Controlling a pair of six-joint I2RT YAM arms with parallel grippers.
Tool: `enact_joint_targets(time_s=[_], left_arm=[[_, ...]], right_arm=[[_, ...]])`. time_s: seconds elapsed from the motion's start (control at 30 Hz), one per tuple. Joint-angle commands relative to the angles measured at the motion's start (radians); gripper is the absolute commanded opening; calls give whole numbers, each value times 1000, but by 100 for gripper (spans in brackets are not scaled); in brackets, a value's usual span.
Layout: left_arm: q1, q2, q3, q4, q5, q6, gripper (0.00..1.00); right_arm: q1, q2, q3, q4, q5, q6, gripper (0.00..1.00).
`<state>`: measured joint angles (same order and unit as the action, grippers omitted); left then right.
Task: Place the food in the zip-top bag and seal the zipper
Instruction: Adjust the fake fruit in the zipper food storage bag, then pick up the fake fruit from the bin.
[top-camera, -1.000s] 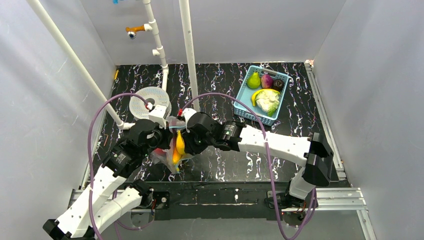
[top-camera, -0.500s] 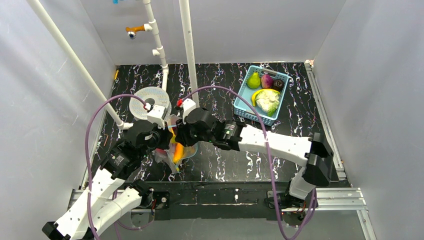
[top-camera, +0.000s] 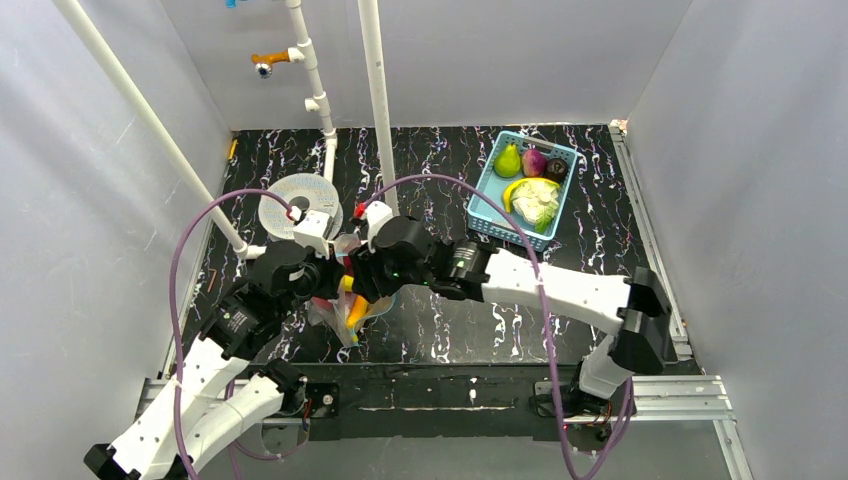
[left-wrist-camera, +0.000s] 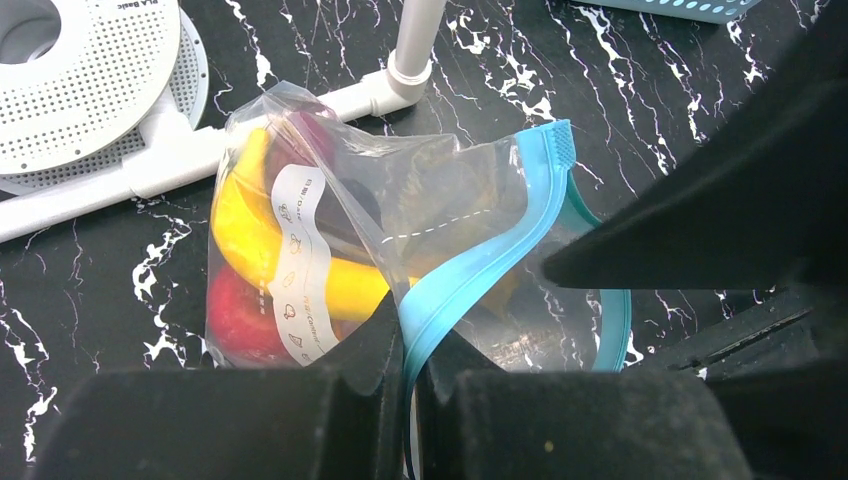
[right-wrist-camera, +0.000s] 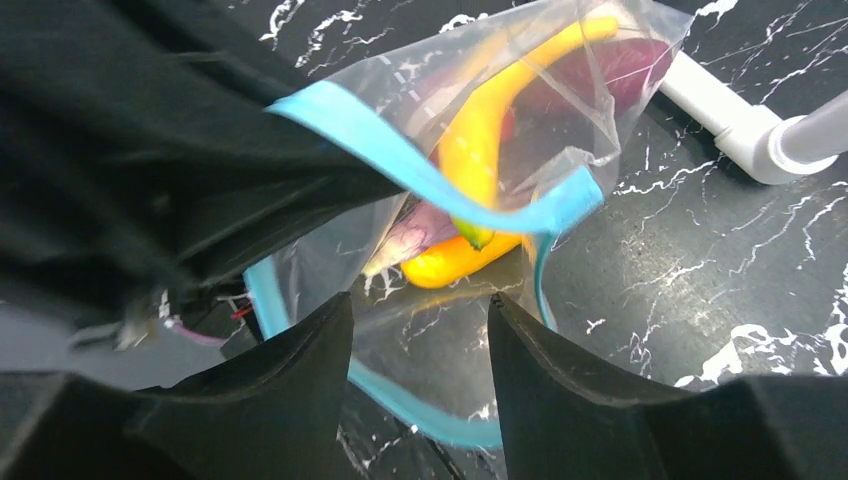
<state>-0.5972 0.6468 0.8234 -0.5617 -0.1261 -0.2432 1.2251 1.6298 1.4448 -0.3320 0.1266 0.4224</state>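
The clear zip-top bag (left-wrist-camera: 450, 200) hangs between my grippers at the left middle of the table (top-camera: 345, 310). It holds a yellow banana (left-wrist-camera: 235, 225), a red apple (left-wrist-camera: 235, 320), an orange-yellow piece (right-wrist-camera: 455, 260) and a magenta piece (right-wrist-camera: 610, 65). My left gripper (left-wrist-camera: 410, 340) is shut on the light-blue zipper (left-wrist-camera: 480, 260) at one side of the mouth. The mouth gapes open and its far lip curves below (right-wrist-camera: 400, 400). My right gripper (right-wrist-camera: 420, 320) is open and empty, with its fingers astride the open mouth, right beside the left gripper (top-camera: 335, 280).
A light-blue basket (top-camera: 487, 180) at the back right holds more toy food. A white perforated spool (top-camera: 300, 200) and white pipes (top-camera: 378, 100) stand just behind the bag. A pipe elbow (left-wrist-camera: 400, 80) lies close to the bag's far end.
My right gripper has moved left and a little back, over the bag's mouth, and now covers most of the banana seen from above. The left gripper keeps its hold.
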Motion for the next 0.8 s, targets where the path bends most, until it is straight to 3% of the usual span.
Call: enact_joint_targets(time_s=[0.0, 0.2, 0.43, 0.57, 0.77], left_arm=[[4, 3, -8, 11, -5, 7, 0], [4, 10, -7, 12, -2, 5, 0], [4, 21, -3, 11, 7, 7, 0], [3, 10, -5, 11, 3, 7, 0], [5, 1, -4, 8, 6, 7, 0]], right_arm=[[0, -144, -30, 36, -5, -21, 59], [-85, -295, -167, 66, 137, -57, 61], [-362, -395, -294, 94, 229, -52, 70], [-509, -311, -231, 28, 293, -61, 72], [-660, -9, 23, -175, 335, -80, 70]])
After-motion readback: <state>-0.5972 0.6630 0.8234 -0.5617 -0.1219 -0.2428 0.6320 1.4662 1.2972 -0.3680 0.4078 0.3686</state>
